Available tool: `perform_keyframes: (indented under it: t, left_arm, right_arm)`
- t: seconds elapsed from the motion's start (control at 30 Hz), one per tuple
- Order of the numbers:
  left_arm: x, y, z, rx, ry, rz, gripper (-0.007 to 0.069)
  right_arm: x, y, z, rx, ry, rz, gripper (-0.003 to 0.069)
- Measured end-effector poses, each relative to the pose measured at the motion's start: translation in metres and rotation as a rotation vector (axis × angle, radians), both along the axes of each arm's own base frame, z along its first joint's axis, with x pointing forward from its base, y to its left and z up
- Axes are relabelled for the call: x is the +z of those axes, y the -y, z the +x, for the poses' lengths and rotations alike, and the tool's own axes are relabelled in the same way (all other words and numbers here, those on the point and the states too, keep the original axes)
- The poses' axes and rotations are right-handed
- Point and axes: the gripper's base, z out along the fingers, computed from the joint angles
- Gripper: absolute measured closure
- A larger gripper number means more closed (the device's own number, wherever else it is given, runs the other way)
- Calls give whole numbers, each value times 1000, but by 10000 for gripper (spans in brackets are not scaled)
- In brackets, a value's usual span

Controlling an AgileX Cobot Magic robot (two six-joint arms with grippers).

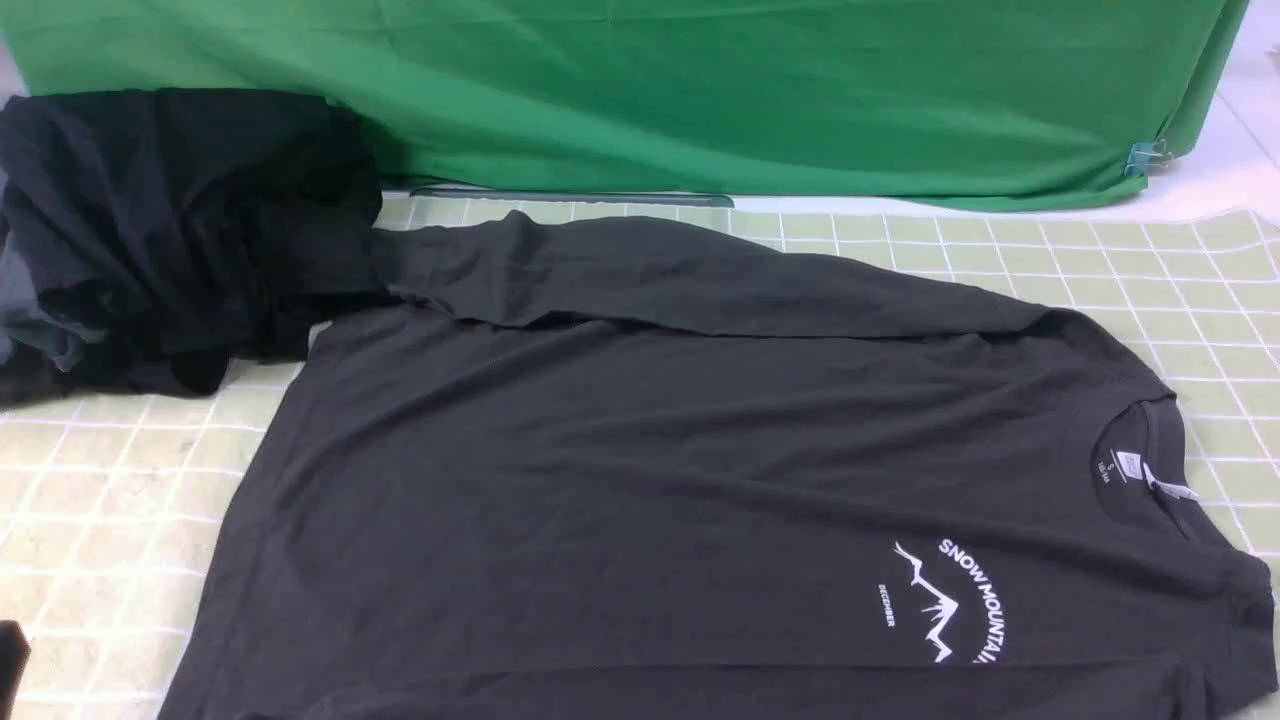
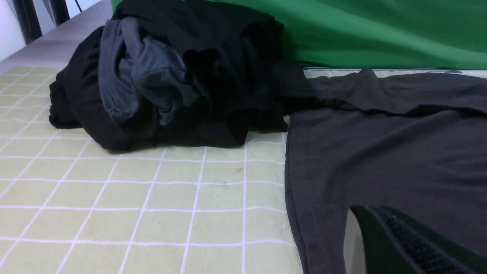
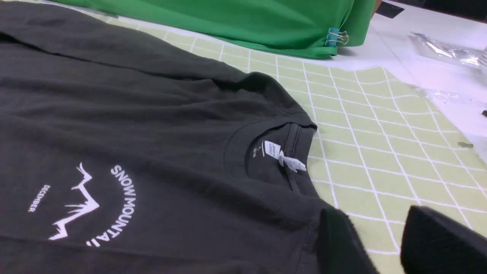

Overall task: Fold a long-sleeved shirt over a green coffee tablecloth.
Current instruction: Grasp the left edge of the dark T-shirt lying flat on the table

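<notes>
I saw the dark charcoal long-sleeved shirt (image 1: 650, 450) with the white mountain print lying flat on the pale yellow-green grid-printed tablecloth (image 1: 110, 500). Its far sleeve ran along the body to a heap of black and grey garments (image 1: 170, 230). My left gripper (image 2: 384, 236) was closed near the hem; whether it pinched cloth, I couldn't tell. My right gripper (image 3: 374, 228) stood partly open and empty near the collar.

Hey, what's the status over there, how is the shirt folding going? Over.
Left pincer shut; right pincer open, empty. Long-sleeved shirt spread flat on grid tablecloth, body not yet folded. Dark clothes bundle touches far sleeve's end.
</notes>
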Motion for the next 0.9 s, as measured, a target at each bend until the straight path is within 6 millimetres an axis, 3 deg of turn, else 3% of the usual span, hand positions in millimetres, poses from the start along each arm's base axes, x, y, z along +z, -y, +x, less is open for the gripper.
perform_keyframes:
  t: [0.5,0.63,0.9]
  left_arm:
    - [1,0,0,0,11,0,622]
    - [10,1,1,1,117,-252,622]
    - [39,-6,-5,18,460,-469,622]
  right_arm:
    - [0,0,0,0,0,0,417]
    - [0,0,0,0,0,0,417]
    - [0,0,0,0,0,0,417]
